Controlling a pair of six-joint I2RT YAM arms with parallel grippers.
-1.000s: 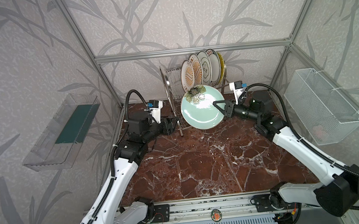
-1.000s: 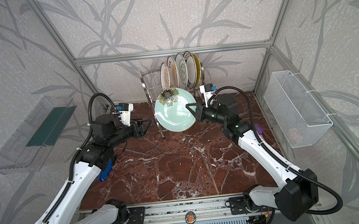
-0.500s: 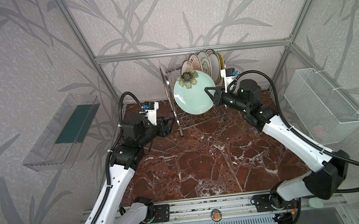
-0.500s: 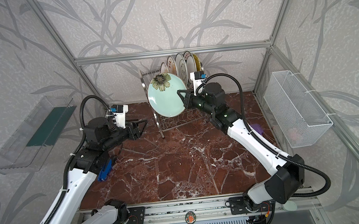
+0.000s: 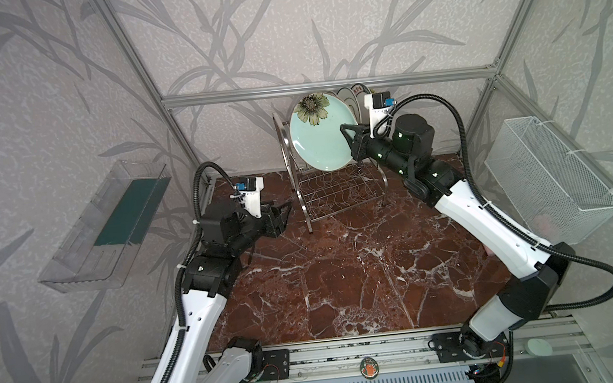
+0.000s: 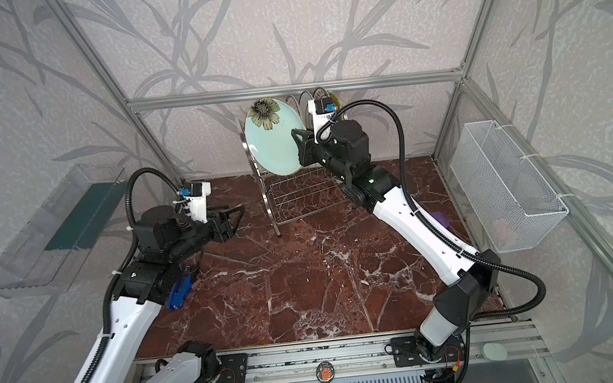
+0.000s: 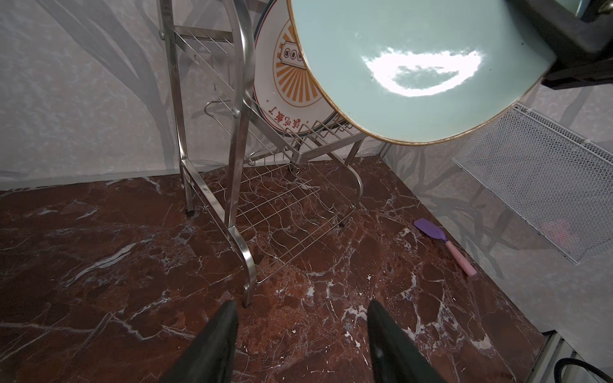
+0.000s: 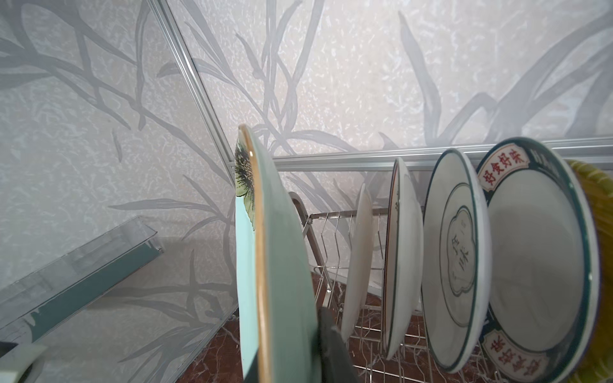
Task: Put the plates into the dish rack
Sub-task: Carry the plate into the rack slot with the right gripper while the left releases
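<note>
So the right fingers [image 5: 351, 134] are pinching the celadon plate [image 5: 315, 141] upright at the dish rack [image 5: 336, 193]
They clamp its right rim, one on each face, at the rack's left end by the bench's [image 5: 343, 273] back edge. Five other plates [image 8: 457, 248] stand in the prongs to its right. The left fingers [image 7: 212, 348] gape wide and empty, low near the rack's front leg.

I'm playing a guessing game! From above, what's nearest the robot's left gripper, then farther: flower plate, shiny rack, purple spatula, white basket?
In a top view, from the left gripper:
1. shiny rack, front leg just beside it.
2. flower plate, higher up over the rack.
3. purple spatula, low on the far right.
4. white basket, farthest right, higher up.
</note>
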